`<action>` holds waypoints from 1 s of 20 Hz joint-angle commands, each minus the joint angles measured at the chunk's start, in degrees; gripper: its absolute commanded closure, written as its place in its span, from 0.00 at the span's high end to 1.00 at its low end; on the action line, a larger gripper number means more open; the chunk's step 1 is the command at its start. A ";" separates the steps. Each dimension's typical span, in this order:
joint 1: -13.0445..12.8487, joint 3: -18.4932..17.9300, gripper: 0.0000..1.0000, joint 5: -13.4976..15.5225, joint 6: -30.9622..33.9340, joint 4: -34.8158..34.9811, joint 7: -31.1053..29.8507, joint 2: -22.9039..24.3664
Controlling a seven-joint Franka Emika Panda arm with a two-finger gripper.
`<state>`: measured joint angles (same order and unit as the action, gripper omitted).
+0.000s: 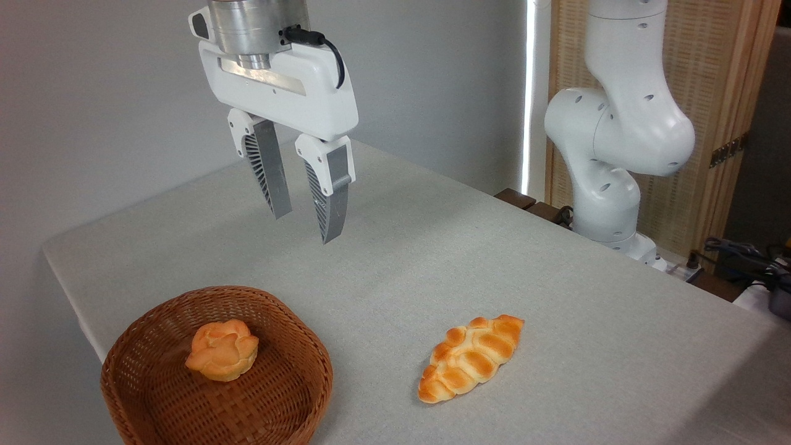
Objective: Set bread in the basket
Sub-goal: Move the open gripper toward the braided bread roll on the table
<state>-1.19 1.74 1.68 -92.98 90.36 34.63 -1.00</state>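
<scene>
A pale grey cloth-covered surface [432,247] is filling most of the frame, running from a far corner at upper centre down to the lower right, with its left edge dropping away at the middle left. Sitting directly on it at lower left is the basket [309,361], round, shallow and reddish brown, its bottom cut off by the frame's lower edge; a small flower-shaped orange bun [221,349] is lying inside it. The bread [469,357], a braided golden-orange loaf, is lying flat on the cloth at lower centre, to the right of the basket and apart from it, angled from lower left to upper right.
</scene>
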 commanded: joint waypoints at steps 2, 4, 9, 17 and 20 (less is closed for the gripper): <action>-0.31 -1.30 1.00 -0.01 0.08 1.40 -0.52 0.91; -0.31 -1.30 1.00 -0.01 0.16 1.40 -0.52 0.91; -0.31 -1.30 1.00 -0.01 0.08 1.40 -0.44 0.91; -0.05 -4.55 1.00 -0.62 -12.82 18.15 1.32 9.86; 1.62 -4.82 1.00 -0.98 -13.54 23.88 8.59 12.68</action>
<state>-0.73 -2.36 1.44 -103.36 105.22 37.15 5.74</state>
